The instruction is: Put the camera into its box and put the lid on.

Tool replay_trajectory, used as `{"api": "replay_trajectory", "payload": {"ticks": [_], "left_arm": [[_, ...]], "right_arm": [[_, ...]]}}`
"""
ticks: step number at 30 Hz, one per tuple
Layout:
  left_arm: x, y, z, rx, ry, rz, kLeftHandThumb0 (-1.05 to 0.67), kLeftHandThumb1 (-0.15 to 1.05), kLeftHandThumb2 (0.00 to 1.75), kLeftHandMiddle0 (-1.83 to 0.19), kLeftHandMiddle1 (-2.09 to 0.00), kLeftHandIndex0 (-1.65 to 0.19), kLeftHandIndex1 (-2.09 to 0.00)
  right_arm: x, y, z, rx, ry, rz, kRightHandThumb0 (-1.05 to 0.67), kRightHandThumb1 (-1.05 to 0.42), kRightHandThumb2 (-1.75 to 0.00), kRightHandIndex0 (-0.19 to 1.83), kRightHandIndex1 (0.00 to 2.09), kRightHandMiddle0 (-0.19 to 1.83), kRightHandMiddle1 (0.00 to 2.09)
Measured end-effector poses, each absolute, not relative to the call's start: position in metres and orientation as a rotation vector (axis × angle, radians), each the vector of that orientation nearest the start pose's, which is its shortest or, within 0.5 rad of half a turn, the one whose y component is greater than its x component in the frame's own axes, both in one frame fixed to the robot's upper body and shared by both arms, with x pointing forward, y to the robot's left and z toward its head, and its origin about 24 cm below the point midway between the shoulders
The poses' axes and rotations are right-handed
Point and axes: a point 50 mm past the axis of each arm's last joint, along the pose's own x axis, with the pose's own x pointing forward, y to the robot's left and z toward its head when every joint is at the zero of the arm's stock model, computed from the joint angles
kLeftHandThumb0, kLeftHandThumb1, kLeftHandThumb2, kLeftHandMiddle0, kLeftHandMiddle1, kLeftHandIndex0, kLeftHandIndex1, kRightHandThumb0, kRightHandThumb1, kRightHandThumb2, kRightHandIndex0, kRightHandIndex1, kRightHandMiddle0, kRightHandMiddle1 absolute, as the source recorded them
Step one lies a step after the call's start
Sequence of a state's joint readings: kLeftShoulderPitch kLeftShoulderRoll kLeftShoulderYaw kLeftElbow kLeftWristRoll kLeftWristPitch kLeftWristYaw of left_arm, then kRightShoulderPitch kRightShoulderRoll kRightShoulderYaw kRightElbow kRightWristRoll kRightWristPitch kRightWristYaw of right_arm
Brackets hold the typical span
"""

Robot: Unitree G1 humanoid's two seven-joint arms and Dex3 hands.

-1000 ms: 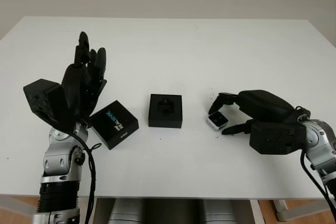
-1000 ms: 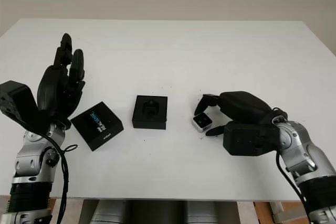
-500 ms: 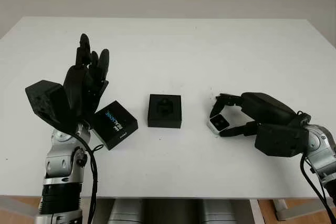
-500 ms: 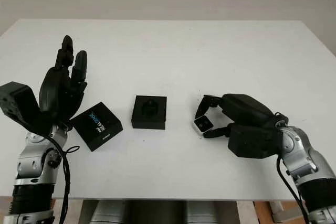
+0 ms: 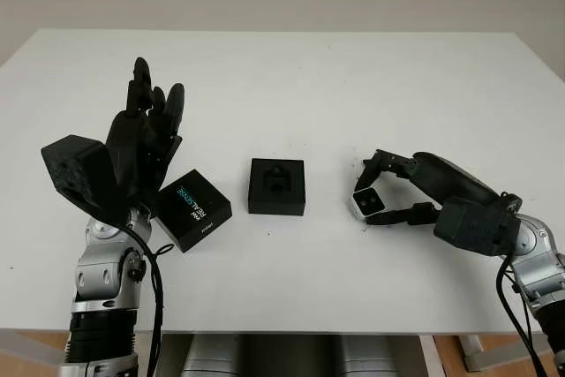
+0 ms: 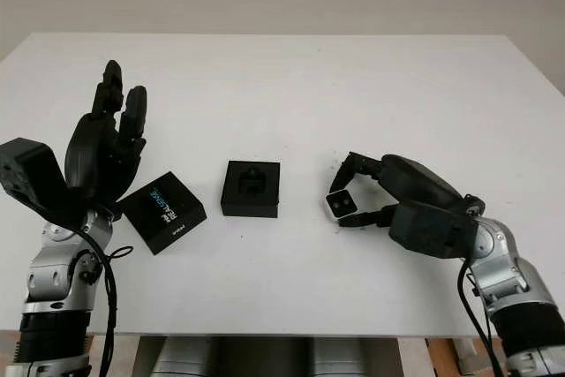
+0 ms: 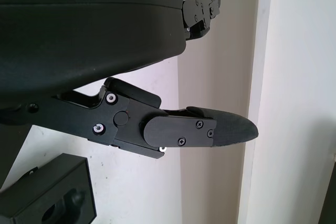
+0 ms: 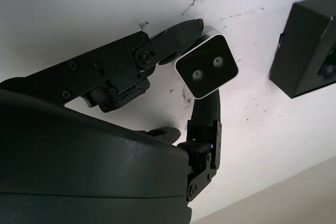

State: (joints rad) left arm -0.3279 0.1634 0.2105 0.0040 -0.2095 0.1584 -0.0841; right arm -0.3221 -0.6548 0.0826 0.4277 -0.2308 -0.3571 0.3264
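Wide white matte desk (image 5: 291,77) under me, scuffed with small dark marks around my right fingers; a plain pale wall runs behind its far edge.

My right hand (image 5: 388,196) is low over the desk, its fingers (image 8: 173,38) closed on the small silver square camera with a black face and two lenses (image 5: 366,204). One finger presses its upper edge, another braces beneath; the camera is pinched between the fingertips, tilted, just over the desk.

Just beyond those fingertips, toward the desk's middle, sits the open black square box with a moulded insert (image 5: 277,186), apart from the camera.

My left hand (image 5: 141,143) is raised above the desk, open and holding nothing, fingers pointing up toward the wall. Just beside its palm lies the flat black box lid with blue and white lettering (image 5: 193,208), on the desk, near the box but not touching it.
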Motion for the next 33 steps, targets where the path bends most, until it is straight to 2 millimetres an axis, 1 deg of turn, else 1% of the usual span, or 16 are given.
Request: {"api": "replay_trajectory", "payload": {"ticks": [9,14,19,23,33], "left_arm": [[0.308,0.201,0.125,-0.081,-0.191,0.012,-0.66,1.05,0.37,0.19,0.00,0.19,0.00],[0.308,0.201,0.125,-0.080,-0.192,0.013,-0.66,1.05,0.38,0.19,0.00,0.19,0.00],[0.305,0.202,0.126,-0.079,-0.199,0.012,-0.64,1.05,0.40,0.19,0.00,0.19,0.00],[0.304,0.203,0.123,-0.078,-0.188,0.014,-0.66,1.05,0.40,0.19,0.00,0.19,0.00],[0.304,0.202,0.124,-0.077,-0.183,0.019,-0.65,1.05,0.40,0.19,0.00,0.19,0.00]], "right_arm": [[0.305,-0.241,0.093,-0.812,-0.052,0.371,-0.37,-0.96,-0.06,0.22,0.00,0.32,1.52],[0.306,-0.234,0.096,-0.733,-0.057,0.354,-0.39,-0.96,-0.06,0.21,0.02,0.30,1.55],[0.308,-0.222,0.103,-0.670,-0.083,0.327,-0.41,-0.97,-0.06,0.20,0.03,0.31,1.61],[0.309,-0.213,0.105,-0.606,-0.094,0.289,-0.43,-0.97,-0.05,0.21,0.04,0.31,1.68],[0.319,-0.177,0.107,-0.438,-0.102,0.248,-0.45,-0.94,-0.05,0.29,0.08,0.34,1.75]]}}
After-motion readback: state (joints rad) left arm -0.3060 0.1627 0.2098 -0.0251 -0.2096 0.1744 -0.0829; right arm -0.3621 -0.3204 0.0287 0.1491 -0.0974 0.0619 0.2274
